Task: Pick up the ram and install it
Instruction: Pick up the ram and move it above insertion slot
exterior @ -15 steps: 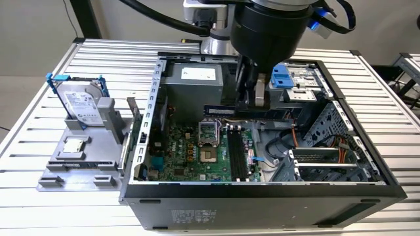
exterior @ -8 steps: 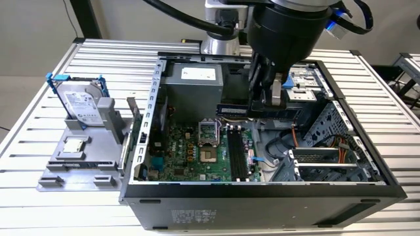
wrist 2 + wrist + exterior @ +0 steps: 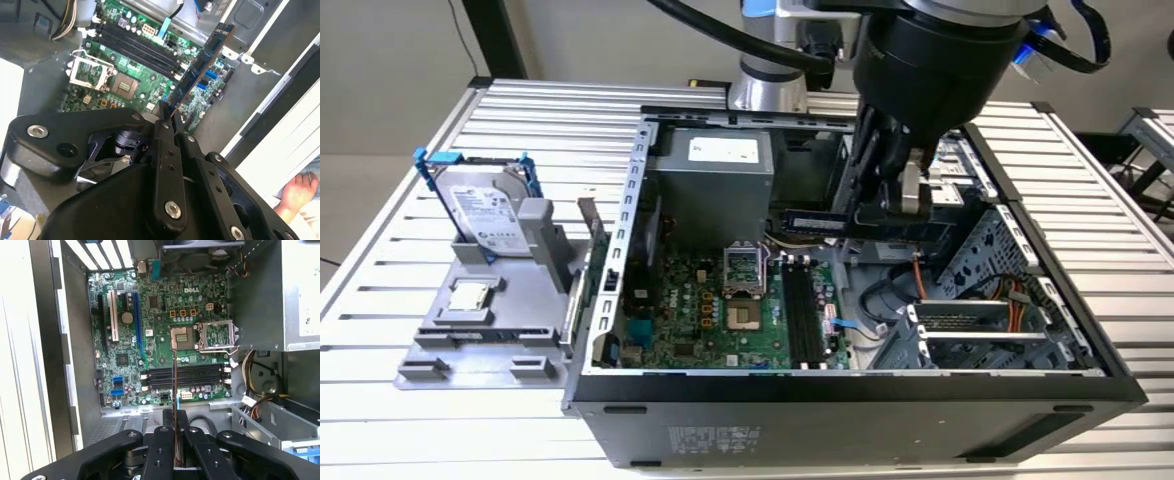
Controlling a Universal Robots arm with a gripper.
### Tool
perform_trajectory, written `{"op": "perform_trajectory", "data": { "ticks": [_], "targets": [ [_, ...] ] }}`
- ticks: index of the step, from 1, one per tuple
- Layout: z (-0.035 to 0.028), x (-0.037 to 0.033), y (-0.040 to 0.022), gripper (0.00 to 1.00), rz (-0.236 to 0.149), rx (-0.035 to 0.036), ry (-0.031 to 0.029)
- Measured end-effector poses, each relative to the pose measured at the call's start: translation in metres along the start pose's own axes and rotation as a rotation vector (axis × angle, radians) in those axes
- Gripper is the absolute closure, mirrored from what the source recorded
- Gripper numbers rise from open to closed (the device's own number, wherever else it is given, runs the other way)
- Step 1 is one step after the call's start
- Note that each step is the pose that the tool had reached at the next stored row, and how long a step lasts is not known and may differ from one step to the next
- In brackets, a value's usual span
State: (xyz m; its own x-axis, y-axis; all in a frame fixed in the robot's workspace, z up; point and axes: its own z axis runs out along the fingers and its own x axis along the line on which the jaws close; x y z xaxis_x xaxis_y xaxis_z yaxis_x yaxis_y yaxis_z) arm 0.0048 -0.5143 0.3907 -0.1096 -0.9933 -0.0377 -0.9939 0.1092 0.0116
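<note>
My gripper hangs inside the open computer case, shut on the ram. The ram is a long dark stick held level above the motherboard. In the second wrist view the ram juts out from the shut fingertips, slanting over the board beside the black memory slots. In the first wrist view the ram appears edge-on, a thin line rising from the gripper and crossing the memory slots. It is not seated in any slot.
The power supply and the open CPU socket lie at the exterior view's left of the gripper, with the drive cage and cables on the right. Outside the case stand a hard drive and a CPU chip. A person's hand shows beyond the case.
</note>
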Motion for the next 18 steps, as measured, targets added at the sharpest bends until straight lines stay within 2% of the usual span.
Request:
{"op": "perform_trajectory", "data": {
  "ticks": [6, 10, 12, 15, 18],
  "targets": [
    [0.0007, -0.0016, -0.0086, 1.00, 0.014, 0.0005, -0.0001],
    [0.0007, -0.0017, -0.0087, 1.00, 0.014, 0.0005, -0.0001],
    [0.0008, -0.0039, -0.0086, 1.00, 0.014, 0.0006, 0.0000],
    [0.0012, -0.0132, -0.0076, 1.00, 0.014, 0.0005, 0.0000],
    [0.0018, -0.0279, -0.0059, 1.00, 0.014, 0.0006, 0.0002]
  ]
}}
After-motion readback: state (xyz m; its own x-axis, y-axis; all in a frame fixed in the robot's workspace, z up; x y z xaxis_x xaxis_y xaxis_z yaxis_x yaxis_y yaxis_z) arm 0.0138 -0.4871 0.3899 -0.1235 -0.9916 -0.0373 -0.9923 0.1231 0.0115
